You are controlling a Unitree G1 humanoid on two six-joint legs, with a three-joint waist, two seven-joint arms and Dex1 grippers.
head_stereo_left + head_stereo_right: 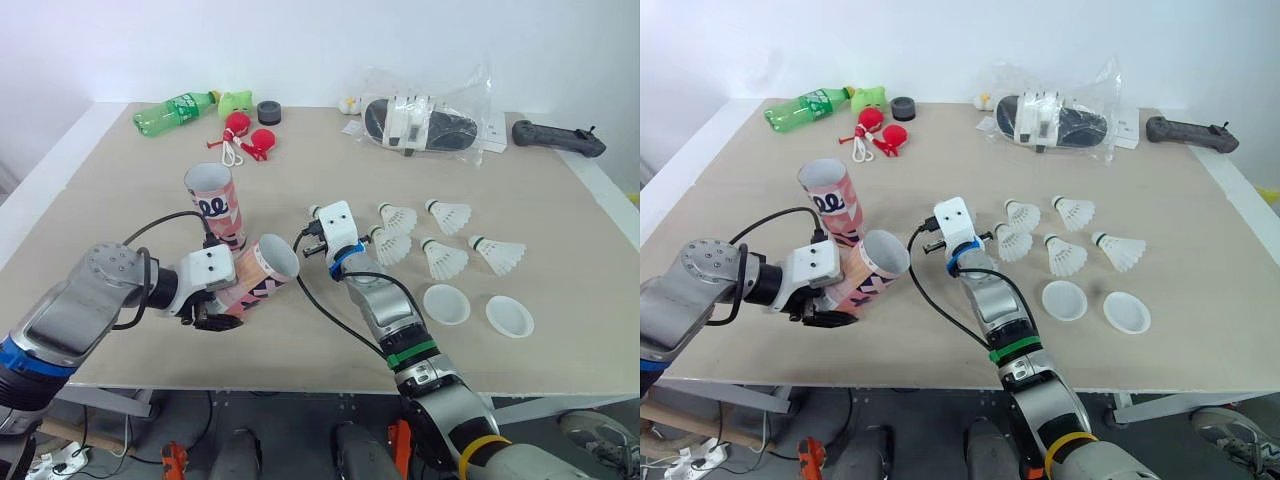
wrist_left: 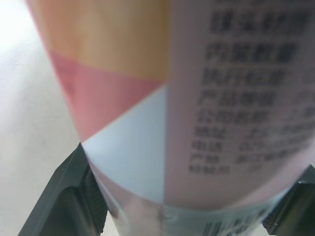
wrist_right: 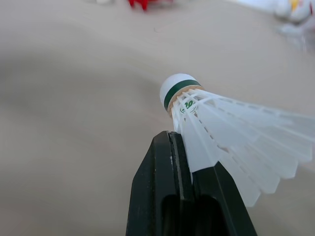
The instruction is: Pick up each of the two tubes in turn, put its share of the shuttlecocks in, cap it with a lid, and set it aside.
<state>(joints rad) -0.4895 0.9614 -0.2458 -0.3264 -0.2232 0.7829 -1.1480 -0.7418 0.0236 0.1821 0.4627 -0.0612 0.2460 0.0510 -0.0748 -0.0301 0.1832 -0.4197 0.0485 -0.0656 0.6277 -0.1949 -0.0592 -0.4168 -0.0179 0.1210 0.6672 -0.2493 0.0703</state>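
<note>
My left gripper (image 1: 214, 312) is shut on a pink patterned tube (image 1: 258, 277), held tilted above the table with its open mouth toward the right; close up, that tube (image 2: 187, 98) sits between the black fingers (image 2: 69, 196). A second pink tube (image 1: 214, 203) stands upright just behind it. My right gripper (image 3: 189, 157) is shut on the feathers of a white shuttlecock (image 3: 231, 132), cork forward, just right of the tilted tube's mouth (image 1: 312, 228). Several more shuttlecocks (image 1: 443, 258) lie on the table to the right. Two white lids (image 1: 446, 303) (image 1: 509, 315) lie near the front edge.
At the back of the table are a green bottle (image 1: 175, 112), red toys (image 1: 247, 140), a black roll (image 1: 269, 112), a plastic bag with sandals (image 1: 425, 125) and a black handled tool (image 1: 557, 137). The table's front edge (image 1: 300, 380) runs close to both arms.
</note>
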